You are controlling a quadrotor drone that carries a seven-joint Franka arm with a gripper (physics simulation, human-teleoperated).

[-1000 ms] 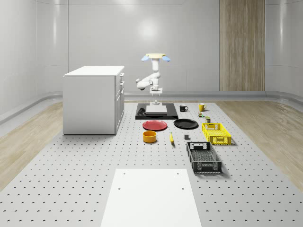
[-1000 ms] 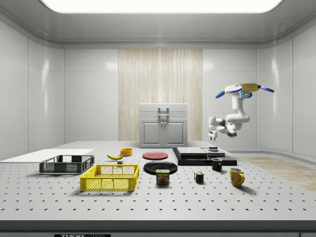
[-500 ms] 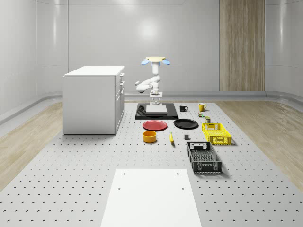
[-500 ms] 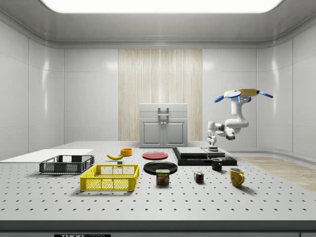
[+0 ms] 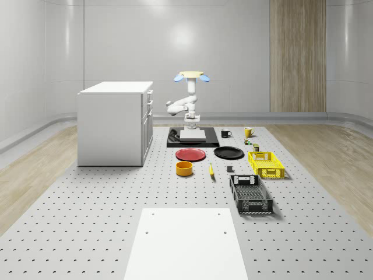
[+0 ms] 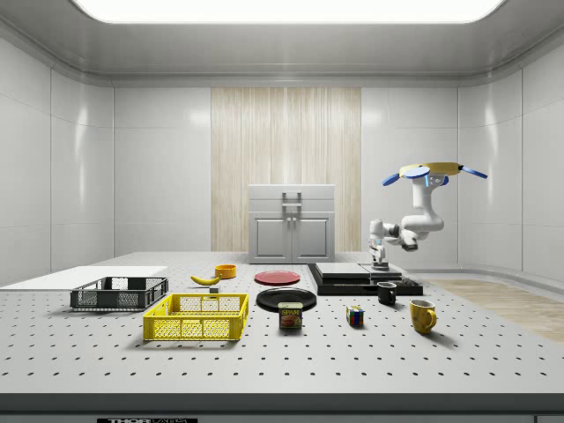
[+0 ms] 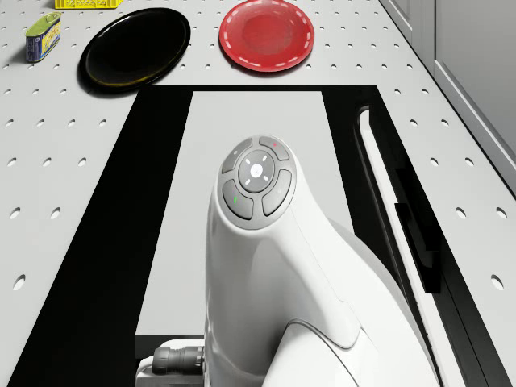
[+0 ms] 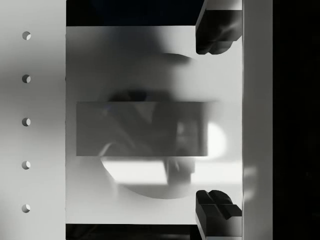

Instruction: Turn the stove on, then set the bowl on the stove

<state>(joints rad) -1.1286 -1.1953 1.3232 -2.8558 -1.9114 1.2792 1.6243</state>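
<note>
The stove is a flat black slab with a grey top plate, at the far end of the table. I hover over it, drone above its back edge, arm bent downward. My gripper points straight down, just over the stove's top near its far end; in the side view the gripper reaches down to the stove top. In the wrist view the fingers stand wide apart over the grey plate, open and holding nothing. The orange bowl sits on the table in front of the red plate.
A white cabinet stands at the whole-scene view's left. A black plate, two mugs, a yellow crate, a black crate, a banana and a tin lie to the right. A white board lies near the front.
The drone has sunk and the arm has folded, bringing the gripper down from well above the stove to its surface. Over the last half second it barely moved.
</note>
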